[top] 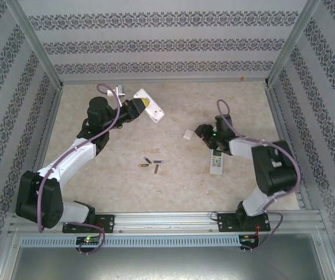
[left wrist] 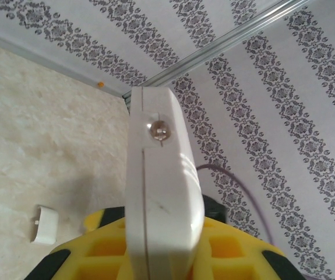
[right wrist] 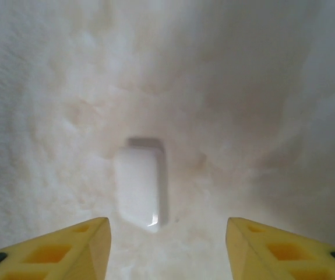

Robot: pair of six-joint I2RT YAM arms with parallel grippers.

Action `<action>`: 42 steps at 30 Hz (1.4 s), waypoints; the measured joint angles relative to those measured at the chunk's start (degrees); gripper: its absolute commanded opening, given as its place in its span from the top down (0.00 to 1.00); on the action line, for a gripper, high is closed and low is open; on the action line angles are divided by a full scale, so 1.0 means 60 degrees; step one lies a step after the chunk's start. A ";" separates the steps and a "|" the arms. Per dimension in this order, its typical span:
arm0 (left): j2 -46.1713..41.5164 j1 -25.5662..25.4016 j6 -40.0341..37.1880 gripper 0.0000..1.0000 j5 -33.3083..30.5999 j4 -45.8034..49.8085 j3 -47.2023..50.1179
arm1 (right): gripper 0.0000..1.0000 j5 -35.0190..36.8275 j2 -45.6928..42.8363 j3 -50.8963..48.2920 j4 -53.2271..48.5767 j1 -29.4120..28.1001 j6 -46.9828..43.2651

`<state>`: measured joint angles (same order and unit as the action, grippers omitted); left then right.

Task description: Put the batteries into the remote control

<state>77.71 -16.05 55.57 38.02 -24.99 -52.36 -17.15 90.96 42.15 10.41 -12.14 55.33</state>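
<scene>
Batteries (top: 150, 164) lie loose mid-table between my arms, nearer me than my right claw (right wrist: 167, 227), which gapes over the cover (right wrist: 139, 185); my left claw (left wrist: 164, 245) clamps the remote (left wrist: 161, 175) aloft, so right should fetch.

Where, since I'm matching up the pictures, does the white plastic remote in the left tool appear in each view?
Top external: white plastic remote control, upper left of centre, clamped in the left tool.
Left wrist: centre, edge-on, rising from the bottom edge.
Shared landmark: small orange dot at the foot of the back wall.
</scene>
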 measured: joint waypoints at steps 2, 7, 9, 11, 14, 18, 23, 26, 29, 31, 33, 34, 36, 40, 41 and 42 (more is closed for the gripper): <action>0.0124 0.0000 0.0109 0.99 0.0204 -0.0058 -0.0004 | 0.25 0.0168 -0.1410 0.0018 -0.0138 -0.0131 -0.0863; 0.0233 -0.0011 0.0211 0.99 0.0681 -0.0040 -0.0120 | 0.02 0.0900 -0.4065 0.0732 0.0069 -0.2528 -0.4849; 0.0233 -0.0011 0.0211 0.99 0.0896 -0.0015 -0.0306 | 0.02 0.1020 -0.4266 0.1195 0.0084 -0.3636 -0.6579; 0.0233 -0.0011 0.0211 0.99 0.1104 0.0000 -0.0561 | 0.02 0.1177 -0.3974 0.1789 -0.0029 -0.4346 -0.7981; 0.0233 -0.0011 0.0211 0.99 0.1297 -0.0015 -0.0809 | 0.03 0.1483 -0.3031 0.2699 -0.0310 -0.4728 -0.9300; 0.0233 -0.0011 0.0244 0.99 0.1581 -0.0007 -0.0852 | 0.29 0.1923 -0.1763 0.3701 -0.0721 -0.4918 -1.0109; 0.0222 -0.0011 0.0219 0.99 0.1596 0.0117 -0.0852 | 0.56 0.1931 -0.1188 0.4226 -0.1122 -0.4943 -1.0291; 0.0076 -0.0015 0.0055 0.74 0.1519 0.0350 -0.0852 | 0.60 0.1887 -0.1195 0.4237 -0.1169 -0.4962 -1.0196; -0.0153 -0.0055 -0.0171 0.23 0.1322 0.0583 -0.0780 | 0.62 0.1789 -0.1264 0.4189 -0.1257 -0.5005 -1.0236; -0.0459 -0.0066 -0.0448 0.09 0.1093 0.0936 -0.0710 | 0.63 0.1774 -0.1494 0.3901 -0.1355 -0.4998 -1.0411; -0.0943 -0.0066 -0.1009 0.02 0.0612 0.1716 -0.0714 | 0.62 0.1650 -0.1971 0.3315 -0.1526 -0.4856 -1.0703; -0.1268 -0.0062 -0.1421 0.00 0.0233 0.2299 -0.0729 | 0.61 0.1472 -0.2269 0.2991 -0.1705 -0.4688 -1.0910; -0.1905 -0.0062 -0.2302 0.00 -0.0619 0.3497 -0.0849 | 0.59 0.1133 -0.2787 0.2499 -0.2266 -0.4255 -1.1672; -0.2980 -0.0062 -0.4065 0.00 -0.2397 0.5584 -0.1180 | 0.58 0.0991 -0.3206 0.1854 -0.4065 -0.4142 -1.4112; -0.3177 -0.0062 -0.4426 0.00 -0.2710 0.5934 -0.1188 | 0.57 0.0991 -0.3096 0.1752 -0.4586 -0.4313 -1.4659; -0.3326 -0.0062 -0.4728 0.00 -0.2958 0.6262 -0.1177 | 0.57 0.1031 -0.2874 0.1668 -0.5100 -0.4499 -1.5151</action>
<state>57.76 -16.43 27.20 20.27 12.58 -59.42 -10.96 73.71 52.16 -20.18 -39.13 -35.57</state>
